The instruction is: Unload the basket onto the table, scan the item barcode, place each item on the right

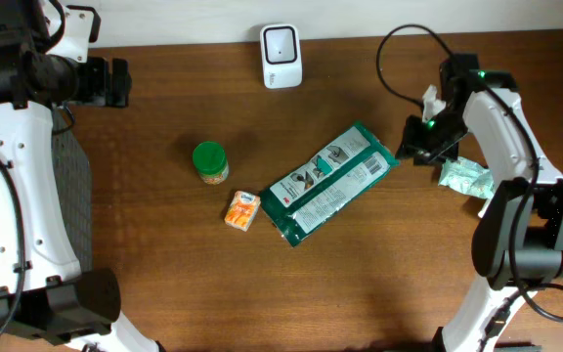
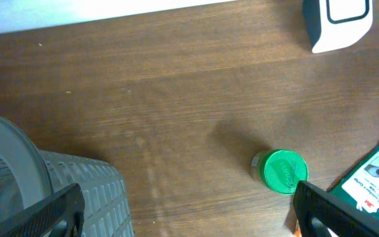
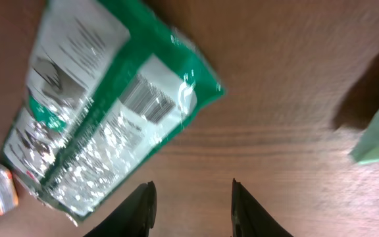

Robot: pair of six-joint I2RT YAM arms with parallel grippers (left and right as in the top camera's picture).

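Wooden table [image 1: 164, 274] holds one scanner [image 1: 281, 56], one green bag [image 1: 328, 182], one jar [image 1: 210, 161].

Overhead layout of the counter [image 1: 164, 274]. The barcode scanner [image 1: 281, 56] stands at the far edge, centre. Nearer the middle, the lidded jar [image 1: 210, 162] lies left of the foil pouch [image 1: 328, 182], which runs diagonally; the small packet [image 1: 243, 210] sits between them, just beside the pouch's near-left end. A crumpled wrapper [image 1: 465, 177] lies right of the pouch, apart. The mesh basket [image 1: 69, 196] occupies the left edge.
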